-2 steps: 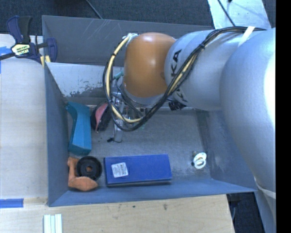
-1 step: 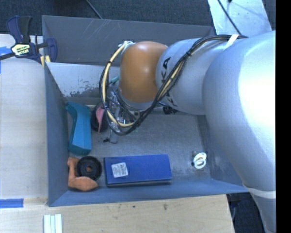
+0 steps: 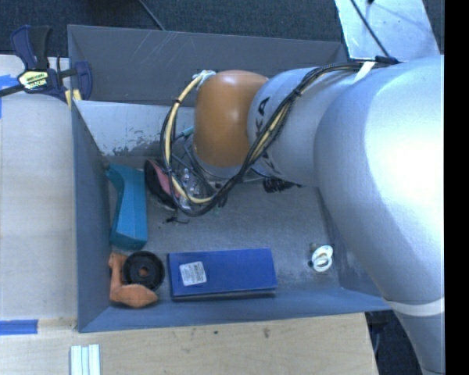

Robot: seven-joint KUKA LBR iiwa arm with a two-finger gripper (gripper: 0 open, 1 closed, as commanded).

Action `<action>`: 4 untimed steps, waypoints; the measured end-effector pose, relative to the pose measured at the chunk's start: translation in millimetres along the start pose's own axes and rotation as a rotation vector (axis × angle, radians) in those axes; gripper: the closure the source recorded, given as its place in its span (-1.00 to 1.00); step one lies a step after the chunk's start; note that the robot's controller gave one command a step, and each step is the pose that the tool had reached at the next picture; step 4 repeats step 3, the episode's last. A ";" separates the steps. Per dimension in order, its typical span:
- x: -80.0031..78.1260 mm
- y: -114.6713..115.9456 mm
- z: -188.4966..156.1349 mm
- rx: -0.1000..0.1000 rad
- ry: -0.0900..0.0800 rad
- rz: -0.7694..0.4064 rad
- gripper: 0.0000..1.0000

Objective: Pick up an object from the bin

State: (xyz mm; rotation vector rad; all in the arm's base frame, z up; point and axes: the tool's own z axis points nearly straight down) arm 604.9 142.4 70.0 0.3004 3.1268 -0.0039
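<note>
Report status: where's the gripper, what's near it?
Gripper low in bin, upper left, under orange wrist cover. Nearest: teal handle-shaped piece beside it. Blue box apart, lower middle.

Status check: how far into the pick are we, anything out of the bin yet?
Nothing looks picked: the teal handle-shaped thing, black disc, blue box and white ring all lie on the bin floor. In hand: the pincer sits low beside the teal thing, by a pinkish thing; whether it holds anything I cannot tell. Left: grasp and lift out.
</note>
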 end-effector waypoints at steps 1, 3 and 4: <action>0.0 -0.1 0.0 0.000 0.000 0.000 1.00; 17.3 21.1 -177.8 -0.003 0.000 -0.019 1.00; 17.3 21.1 -177.8 -0.003 0.000 -0.019 1.00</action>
